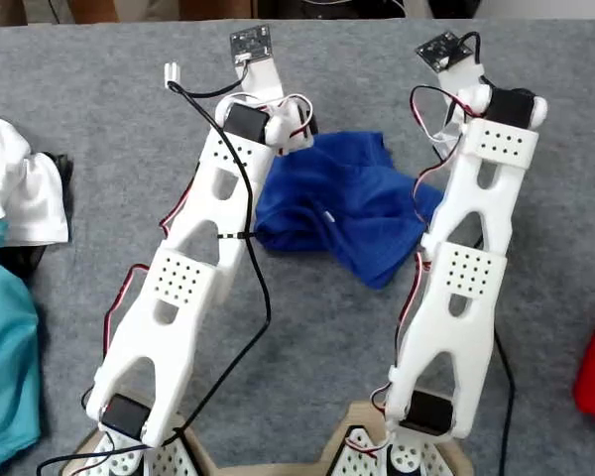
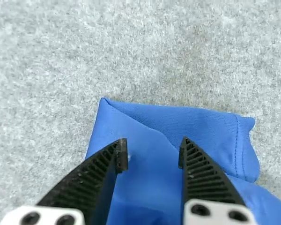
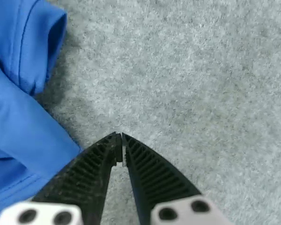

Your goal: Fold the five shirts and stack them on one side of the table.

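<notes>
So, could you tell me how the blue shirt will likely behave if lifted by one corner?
The blue shirt lies crumpled in soft folds, so it will probably hang limp and unfold. It looks thin, so likely light.

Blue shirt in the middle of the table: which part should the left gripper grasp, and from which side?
Probably the folded corner of the blue shirt, taken from above. It lies flat on the grey table, apart from other cloth, and the left gripper hangs open over the shirt close to it.
</notes>
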